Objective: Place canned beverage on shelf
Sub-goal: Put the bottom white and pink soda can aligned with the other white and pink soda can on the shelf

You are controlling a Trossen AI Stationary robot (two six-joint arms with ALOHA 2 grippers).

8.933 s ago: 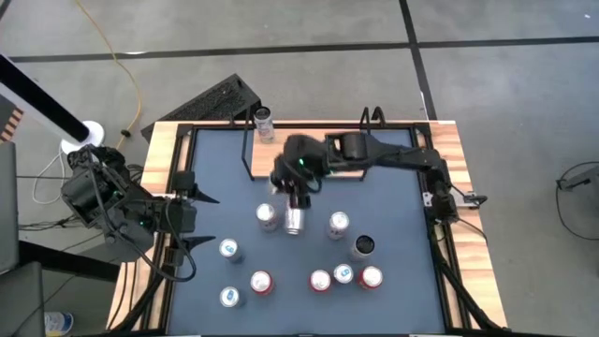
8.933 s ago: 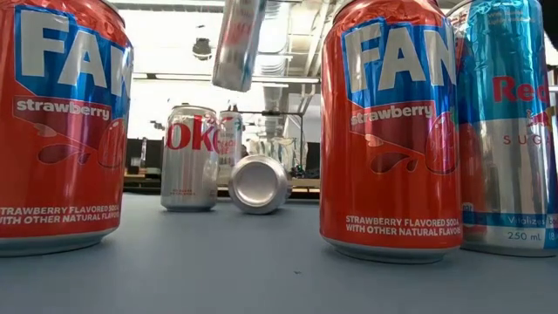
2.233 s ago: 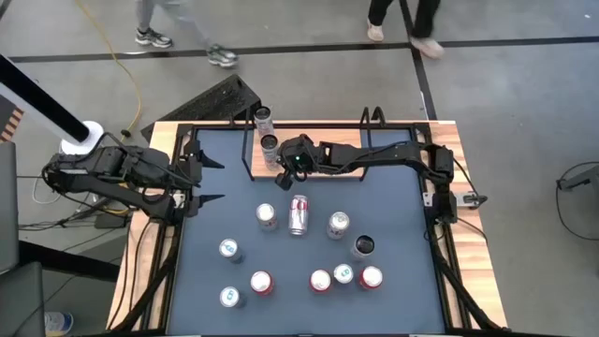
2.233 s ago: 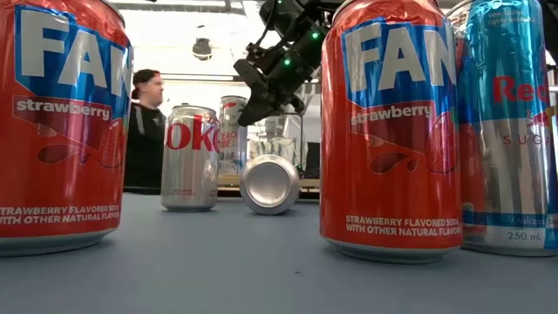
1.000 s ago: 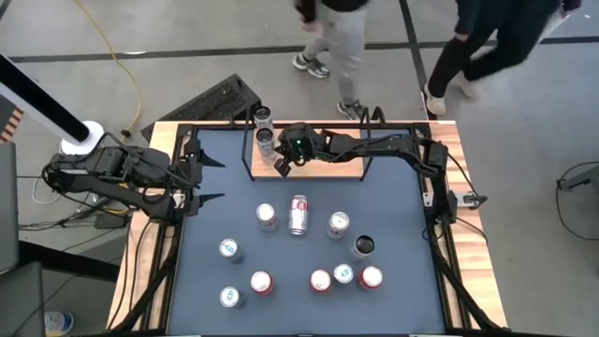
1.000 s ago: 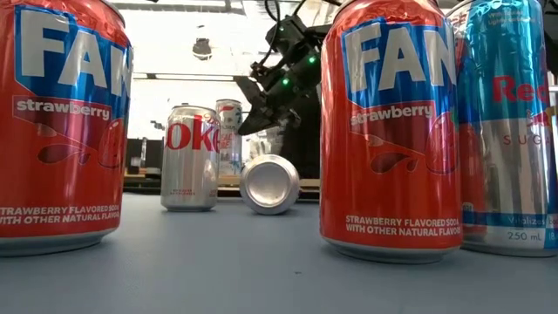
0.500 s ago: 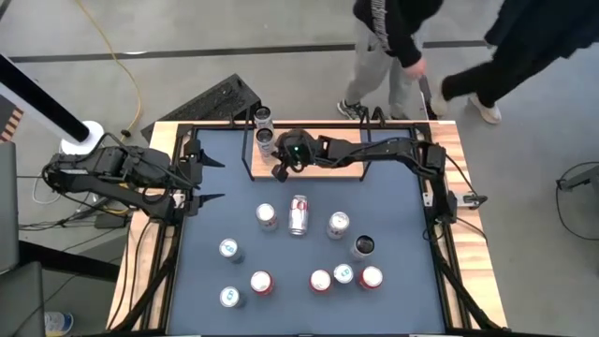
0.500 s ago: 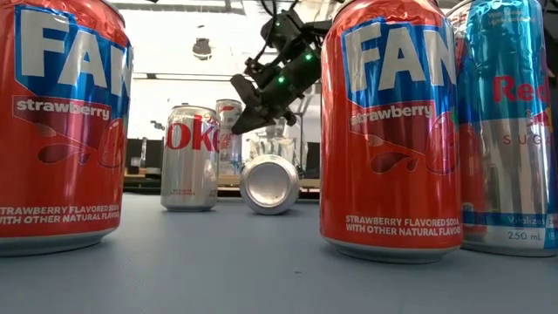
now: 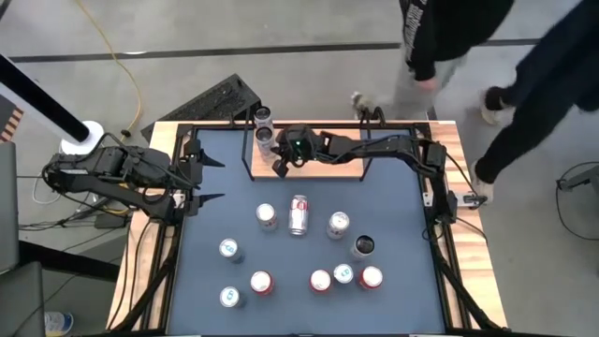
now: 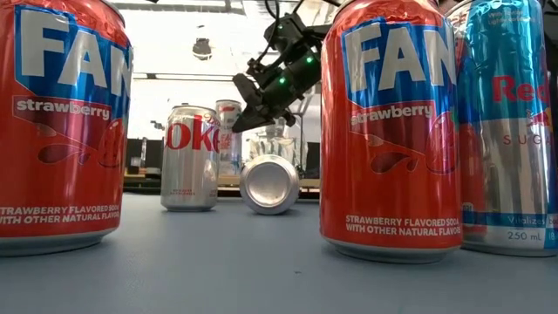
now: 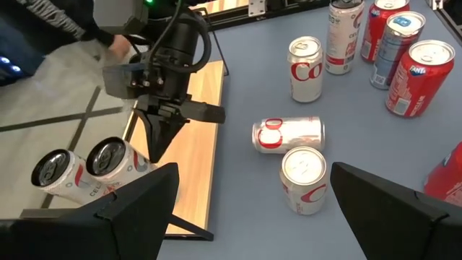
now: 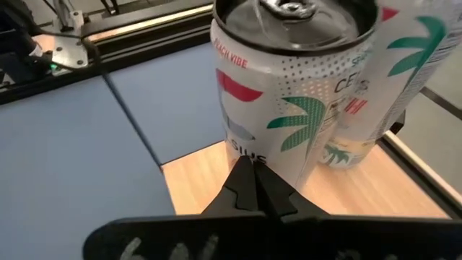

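Observation:
Two white palm-print cans stand upright side by side on the light-wood shelf [image 11: 196, 144] [image 12: 206, 189] at the table's far edge. The nearer can [image 9: 265, 136] [image 11: 114, 163] [image 12: 289, 94] has my right gripper [image 9: 279, 169] [image 11: 155, 153] [image 12: 249, 173] shut at its lower side. The other can [image 9: 262, 115] [image 12: 379, 101] stands just beyond it. My left gripper [image 9: 201, 178] [image 11: 249, 209] waits open at the table's left edge, with nothing between its fingers. My right gripper has its shut fingertips [image 12: 245, 167] against the nearer can's lower side wall [image 12: 256, 148], on the side that faces the table's middle. The fingers slant down from the table's right. The can stands upright with its base on the shelf board, close beside the other can.
A Coke can [image 9: 299, 215] lies on its side at the mat's middle, and several upright cans [image 9: 320, 279] stand toward the near edge. Two red Fanta cans [image 10: 388, 131] fill the low view. People [image 9: 449, 28] walk on the floor behind the far edge.

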